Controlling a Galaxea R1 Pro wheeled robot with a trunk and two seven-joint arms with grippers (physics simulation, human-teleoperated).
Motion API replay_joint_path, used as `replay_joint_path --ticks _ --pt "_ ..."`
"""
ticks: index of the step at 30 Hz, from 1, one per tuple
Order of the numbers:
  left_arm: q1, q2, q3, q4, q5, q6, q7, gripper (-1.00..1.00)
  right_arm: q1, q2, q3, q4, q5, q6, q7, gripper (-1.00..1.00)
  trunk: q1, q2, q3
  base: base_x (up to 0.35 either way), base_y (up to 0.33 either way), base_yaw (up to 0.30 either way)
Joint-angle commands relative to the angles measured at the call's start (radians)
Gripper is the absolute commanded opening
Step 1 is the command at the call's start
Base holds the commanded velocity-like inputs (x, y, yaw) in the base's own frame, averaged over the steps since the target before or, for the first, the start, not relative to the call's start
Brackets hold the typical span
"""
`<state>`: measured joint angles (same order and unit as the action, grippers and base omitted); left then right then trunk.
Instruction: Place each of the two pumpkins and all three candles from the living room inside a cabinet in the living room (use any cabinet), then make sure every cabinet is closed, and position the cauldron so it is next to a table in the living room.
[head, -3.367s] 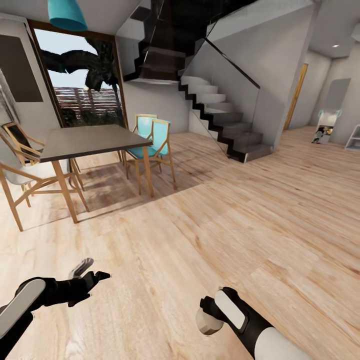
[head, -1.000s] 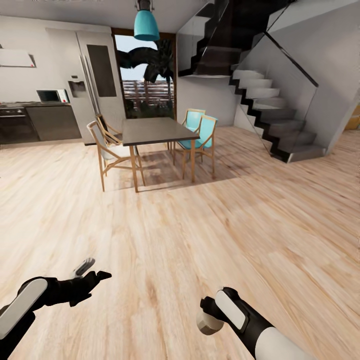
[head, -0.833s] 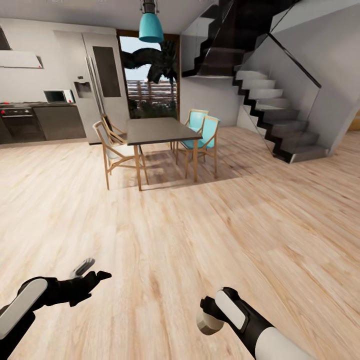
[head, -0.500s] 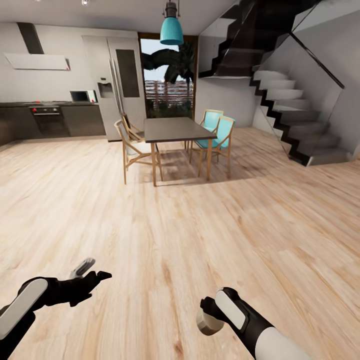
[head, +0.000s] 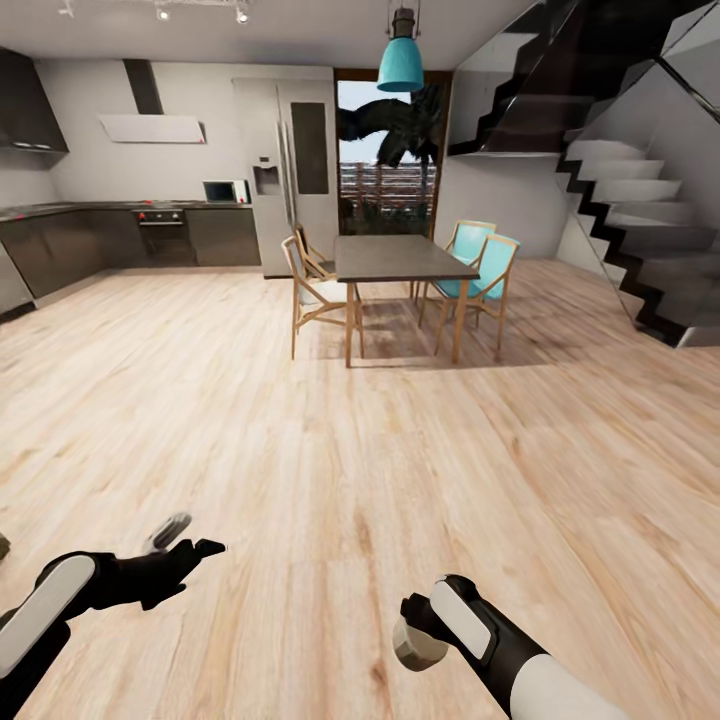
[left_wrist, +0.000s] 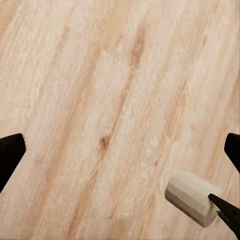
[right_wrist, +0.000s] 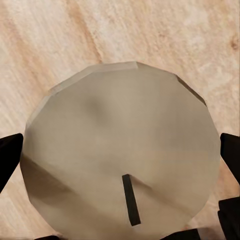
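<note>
Since the earlier frames the head camera had swung leftward, so the dining table (head: 402, 259) with its wooden chairs (head: 318, 292) sat at upper centre and dark kitchen units (head: 120, 235) and a fridge (head: 295, 175) had come into the upper left; both arms kept the same places low in the frame. In the head view, the left gripper (head: 185, 538) hung at lower left over the plank floor (head: 330, 450), its two fingers spread and holding nothing. At lower centre the right gripper (head: 425, 630) was clamped on a candle (head: 415, 646), a squat greyish-tan cylinder. A staircase (head: 630, 230) rose at the upper right. In the left wrist view, the dark fingertips (left_wrist: 11, 152) stood far apart at the frame's edges above bare floor, and the candle showed at lower right. In the right wrist view, the candle's round top (right_wrist: 122, 160) with its short dark wick sat between the black fingers (right_wrist: 7, 157), which pressed its sides.
</note>
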<state>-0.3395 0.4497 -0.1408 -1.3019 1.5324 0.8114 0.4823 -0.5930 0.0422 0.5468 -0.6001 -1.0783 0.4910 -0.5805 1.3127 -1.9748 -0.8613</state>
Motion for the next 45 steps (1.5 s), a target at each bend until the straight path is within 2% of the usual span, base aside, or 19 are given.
replay_joint_path --ticks 1,15,31,45 --pt "-0.001 0.000 -0.002 -0.001 0.009 0.000 0.010 1.00 -0.001 -0.001 0.004 -0.002 -0.007 0.001 -0.009 -1.00 -0.004 0.007 0.002 -0.001 0.000 0.276" --pt "-0.001 0.001 -0.002 0.001 0.005 0.000 0.010 1.00 -0.001 -0.001 0.004 -0.003 -0.007 0.001 -0.009 -1.00 -0.058 0.105 0.041 0.000 0.000 0.264" --pt "-0.001 0.000 -0.002 0.002 0.008 0.000 0.010 1.00 -0.001 -0.001 0.002 -0.001 -0.008 -0.001 -0.007 -1.00 -0.119 0.217 0.085 -0.024 0.000 0.058" --pt "-0.001 0.000 -0.002 0.002 0.009 0.000 0.010 1.00 -0.001 -0.001 0.002 -0.001 -0.008 0.000 -0.007 -1.00 -0.173 0.315 0.129 -0.308 0.000 0.271"
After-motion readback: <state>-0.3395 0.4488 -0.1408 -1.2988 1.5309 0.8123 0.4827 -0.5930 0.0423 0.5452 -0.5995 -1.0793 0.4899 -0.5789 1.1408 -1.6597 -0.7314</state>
